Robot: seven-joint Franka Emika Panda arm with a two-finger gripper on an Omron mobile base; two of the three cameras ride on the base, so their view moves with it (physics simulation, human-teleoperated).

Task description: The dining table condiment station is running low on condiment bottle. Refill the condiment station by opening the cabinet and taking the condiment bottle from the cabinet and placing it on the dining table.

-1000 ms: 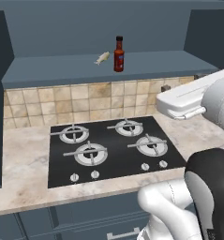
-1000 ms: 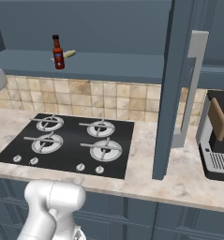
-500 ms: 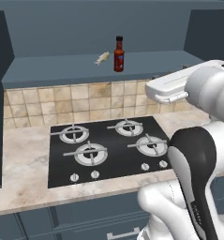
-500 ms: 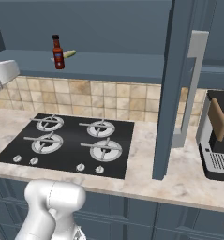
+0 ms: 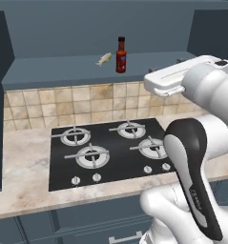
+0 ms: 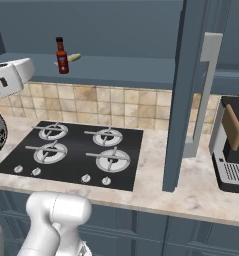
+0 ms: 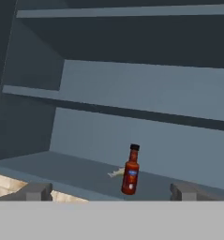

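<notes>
Right now my claw (image 7: 108, 192) stands with its jaws wide apart and nothing between them, the two dark fingertips (image 7: 37, 191) rising at about seven and five o'clock of the hand view. Between them and further in stands the condiment bottle (image 7: 130, 170), at roughly five o'clock from the middle of that view, a little nearer my right-hand tip than the other. So I judge the coming move is a reach straight ahead with a small shift toward that side.

It stands on the bottom shelf of the open cabinet (image 5: 63, 66), above the gas hob (image 5: 108, 150). In the left base view the bottle (image 5: 120, 55) is at ten o'clock from my hand, well apart from it.

Its long axis is upright, black cap pointing to twelve o'clock. A small pale thing (image 5: 104, 58) lies just beside its base; I cannot tell what it is.
</notes>
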